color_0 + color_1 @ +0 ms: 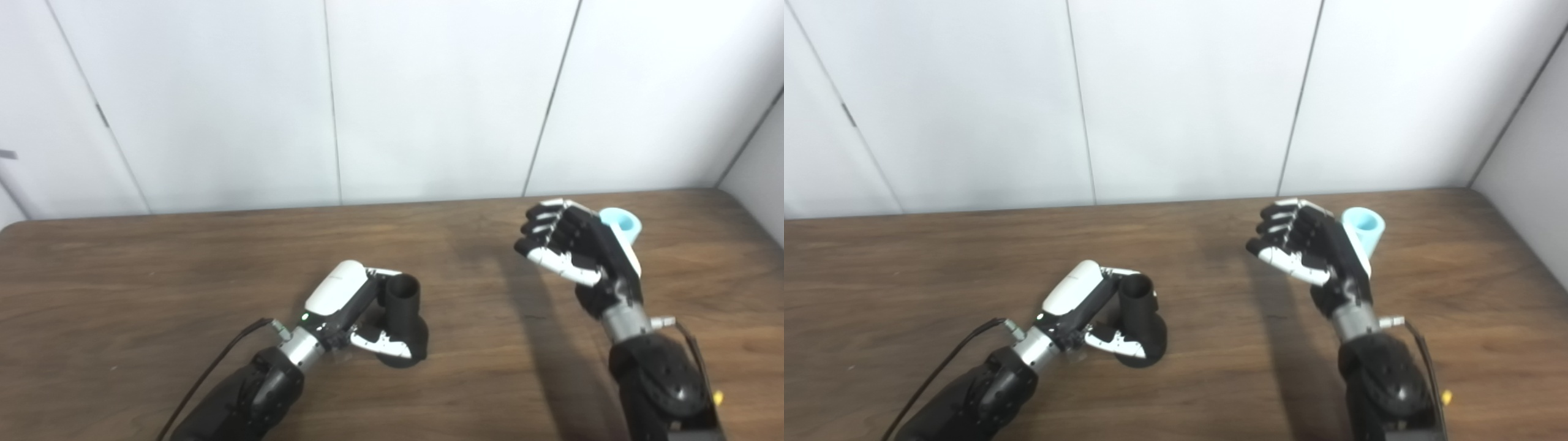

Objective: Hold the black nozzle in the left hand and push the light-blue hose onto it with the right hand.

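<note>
Left hand [358,306] is wrapped around the black nozzle [403,318], which stands upright on the table [184,275] with its open end up. Right hand [572,245] is curled shut up in the air, mostly blocking the light-blue hose [1363,229]; can't tell if it's actually gripping it.

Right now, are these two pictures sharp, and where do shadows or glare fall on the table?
Left eye view: fairly sharp, soft even light; a dark shadow band runs down the table left of the right hand. Right eye view: the same band; the black nozzle shows little detail; no strong glare; the light-blue hose is clear.
</note>
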`<state>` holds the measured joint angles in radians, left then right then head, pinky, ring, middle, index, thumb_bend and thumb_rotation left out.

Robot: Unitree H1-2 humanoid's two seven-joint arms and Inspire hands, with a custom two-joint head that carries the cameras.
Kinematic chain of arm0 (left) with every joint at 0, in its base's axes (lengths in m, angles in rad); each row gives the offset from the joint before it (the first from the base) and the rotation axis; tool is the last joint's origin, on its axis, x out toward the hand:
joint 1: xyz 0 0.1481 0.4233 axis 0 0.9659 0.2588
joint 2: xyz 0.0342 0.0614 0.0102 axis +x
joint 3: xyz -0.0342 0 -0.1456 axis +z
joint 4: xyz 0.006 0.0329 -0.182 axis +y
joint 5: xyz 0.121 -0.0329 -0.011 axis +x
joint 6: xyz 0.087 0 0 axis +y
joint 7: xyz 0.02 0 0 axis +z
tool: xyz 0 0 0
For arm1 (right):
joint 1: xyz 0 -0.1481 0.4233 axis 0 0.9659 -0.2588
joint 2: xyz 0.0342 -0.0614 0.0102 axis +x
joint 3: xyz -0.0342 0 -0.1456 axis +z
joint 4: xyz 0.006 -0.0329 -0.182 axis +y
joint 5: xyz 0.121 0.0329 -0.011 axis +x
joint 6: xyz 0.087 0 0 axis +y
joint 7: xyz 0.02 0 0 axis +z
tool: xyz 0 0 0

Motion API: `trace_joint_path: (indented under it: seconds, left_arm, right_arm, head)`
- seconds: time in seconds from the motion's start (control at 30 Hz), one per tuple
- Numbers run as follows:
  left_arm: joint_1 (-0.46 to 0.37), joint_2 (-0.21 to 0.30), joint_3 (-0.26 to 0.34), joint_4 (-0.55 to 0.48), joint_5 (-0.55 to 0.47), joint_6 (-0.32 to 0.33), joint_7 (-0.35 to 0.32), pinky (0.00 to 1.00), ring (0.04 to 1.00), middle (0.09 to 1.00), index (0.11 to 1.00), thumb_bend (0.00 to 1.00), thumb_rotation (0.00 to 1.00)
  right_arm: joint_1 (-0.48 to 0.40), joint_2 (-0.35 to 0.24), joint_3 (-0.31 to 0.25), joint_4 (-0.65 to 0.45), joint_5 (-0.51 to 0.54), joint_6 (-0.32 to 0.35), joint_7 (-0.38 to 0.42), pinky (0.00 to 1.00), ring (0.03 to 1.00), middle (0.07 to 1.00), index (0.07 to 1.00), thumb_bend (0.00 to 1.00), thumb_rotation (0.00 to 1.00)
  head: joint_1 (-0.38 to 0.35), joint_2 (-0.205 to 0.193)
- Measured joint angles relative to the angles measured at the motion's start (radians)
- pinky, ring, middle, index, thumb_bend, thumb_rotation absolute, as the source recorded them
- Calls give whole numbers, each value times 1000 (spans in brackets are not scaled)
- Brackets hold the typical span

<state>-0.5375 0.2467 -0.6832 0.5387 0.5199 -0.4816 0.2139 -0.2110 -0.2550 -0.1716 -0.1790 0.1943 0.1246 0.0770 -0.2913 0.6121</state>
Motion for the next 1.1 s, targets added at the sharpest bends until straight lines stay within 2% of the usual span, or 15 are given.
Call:
trace_joint_path:
  seconds: [0.07, 0.2, 0.3, 0.33, 0.37, 0.4, 0.5, 0.53, 0.6, 0.7, 0.77, 0.9, 1.07, 1.1]
  left_arm:
    - [-16, 5, -31, 15, 8, 0, 31, 384, 433, 476, 492, 505, 0]
    - [-47, 7, -74, 52, 12, 0, 69, 378, 426, 476, 492, 505, 0]
    - [-58, 4, -92, 69, 23, 0, 89, 392, 427, 480, 490, 505, 0]
    - [-62, 3, -96, 75, 23, 0, 92, 396, 429, 483, 487, 505, 0]
    - [-66, 3, -100, 80, 23, 0, 93, 399, 429, 486, 484, 505, 0]
    - [-69, 3, -102, 83, 23, 0, 94, 407, 435, 490, 481, 505, 0]
    - [-73, 3, -104, 87, 23, 0, 94, 403, 426, 478, 490, 505, 0]
    - [-73, 3, -103, 87, 23, 0, 94, 400, 423, 472, 493, 505, 0]
    - [-73, 6, -104, 88, 23, 0, 97, 392, 414, 465, 497, 504, 0]
    - [-72, 17, -110, 90, 22, 0, 98, 403, 422, 466, 495, 505, 0]
    - [-73, 22, -114, 90, 20, 0, 99, 416, 435, 472, 492, 505, 0]
    - [-76, 25, -121, 89, 20, 0, 100, 407, 439, 472, 492, 505, 0]
    - [-79, 30, -134, 88, 20, 0, 113, 407, 446, 474, 489, 505, 0]
    - [-80, 31, -138, 88, 20, 0, 116, 405, 446, 472, 491, 505, 0]
  right_arm:
    - [-21, -15, -17, -34, -12, 51, -14, 346, 419, 488, 507, 518, 0]
    - [-67, -55, -21, -178, -73, 189, -39, 328, 421, 486, 505, 517, 0]
    - [-119, -78, -65, -216, -96, 239, -65, 346, 412, 506, 521, 514, 0]
    - [-132, -80, -79, -221, -115, 254, -83, 403, 518, 554, 555, 564, 20]
    - [-137, -86, -80, -222, -146, 263, -95, 487, 616, 667, 668, 662, 82]
    - [-135, -100, -76, -222, -179, 272, -98, 666, 769, 809, 802, 775, 183]
    - [-110, -204, -36, -202, -265, 315, -62, 784, 873, 905, 884, 868, 254]
    - [-102, -238, -30, -184, -285, 317, -50, 788, 883, 918, 895, 882, 273]
    - [-87, -292, -25, -148, -323, 316, -36, 799, 897, 932, 906, 906, 301]
    - [-81, -321, -22, -72, -341, 276, -28, 843, 922, 949, 935, 919, 328]
    - [-76, -323, -23, -23, -338, 253, -20, 842, 930, 975, 969, 937, 328]
    - [-85, -323, -37, 154, -303, 143, -4, 840, 955, 999, 999, 948, 312]
    - [-95, -323, -49, 295, -252, 71, 30, 872, 994, 1000, 1000, 951, 330]
    - [-98, -323, -49, 306, -244, 71, 41, 881, 998, 1000, 1000, 925, 319]
  head:
    - [-34, -17]
    - [-80, -51]
    - [-118, -67]
    - [-127, -74]
    - [-137, -80]
    - [-147, -89]
    - [-175, -109]
    - [-178, -110]
    - [-192, -118]
    - [-210, -126]
    - [-223, -132]
    - [-224, -140]
    - [-235, -143]
    - [-235, -143]
